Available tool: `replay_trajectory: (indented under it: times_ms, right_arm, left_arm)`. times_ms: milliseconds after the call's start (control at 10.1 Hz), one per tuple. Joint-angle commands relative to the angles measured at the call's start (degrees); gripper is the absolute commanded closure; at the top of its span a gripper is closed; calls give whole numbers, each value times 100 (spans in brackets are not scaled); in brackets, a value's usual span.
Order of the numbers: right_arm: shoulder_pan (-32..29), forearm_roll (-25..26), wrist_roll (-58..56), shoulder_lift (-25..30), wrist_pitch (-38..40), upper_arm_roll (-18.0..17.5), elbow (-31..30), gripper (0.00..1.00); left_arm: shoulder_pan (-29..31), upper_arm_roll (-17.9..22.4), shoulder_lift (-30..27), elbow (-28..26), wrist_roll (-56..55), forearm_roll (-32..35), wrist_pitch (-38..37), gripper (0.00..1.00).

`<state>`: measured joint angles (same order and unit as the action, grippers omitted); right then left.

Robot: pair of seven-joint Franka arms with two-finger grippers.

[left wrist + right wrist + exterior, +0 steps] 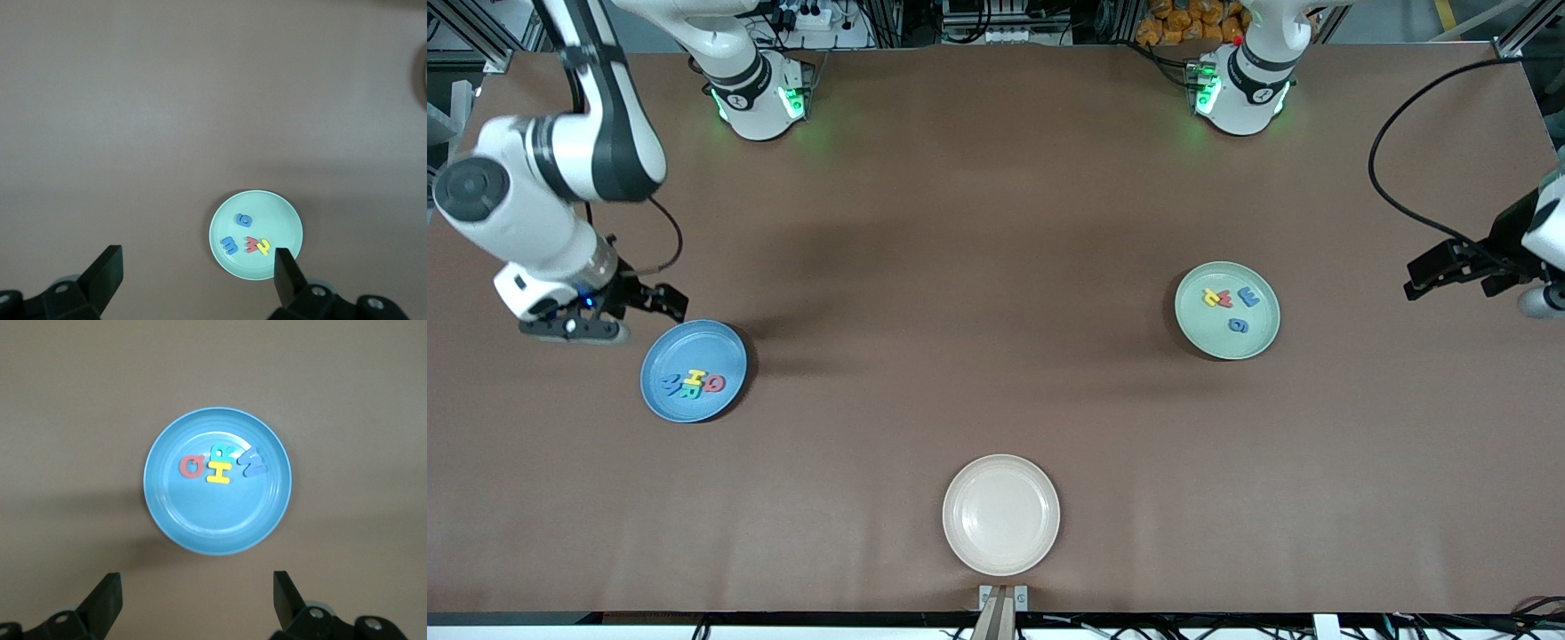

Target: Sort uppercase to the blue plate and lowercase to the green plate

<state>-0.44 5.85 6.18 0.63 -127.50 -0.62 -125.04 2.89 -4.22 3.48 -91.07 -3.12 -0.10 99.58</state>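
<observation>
The blue plate [694,351] [213,513] lies toward the right arm's end of the table. It holds the uppercase letters: red Q [191,467], yellow H [218,475], teal R [223,453] and blue M [253,463]. My right gripper [574,331] [197,597] hangs open and empty beside that plate. Toward the left arm's end, the green plate [1227,342] [270,210] carries the lowercase letters: blue g [243,219], blue m [229,245], red w [251,245] and a yellow hooked one [264,247]. My left gripper [1540,302] [197,273] hovers open and empty beside the green plate.
A cream plate [1001,515] with nothing in it sits near the table's front edge, midway between the arms. A black cable [1392,191] loops over the table by the left arm.
</observation>
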Motion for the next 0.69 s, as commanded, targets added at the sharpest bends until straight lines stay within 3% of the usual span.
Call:
replay_trajectory:
  times_ms: [0,197,592]
  right_arm:
    - [-114,-5,-195,420,154,-114,65,0]
    - [-140,-766,-693,456,985,8,941,0]
    - [-123,-718,-1154,412,2594,132,2980,0]
  left_arm:
    - [-122,36,-49,274,14,-157,-264,0]
    - [-175,53,-49,283,-302,-140,-264,0]
    - [-210,45,-40,283,-294,87,-264,0]
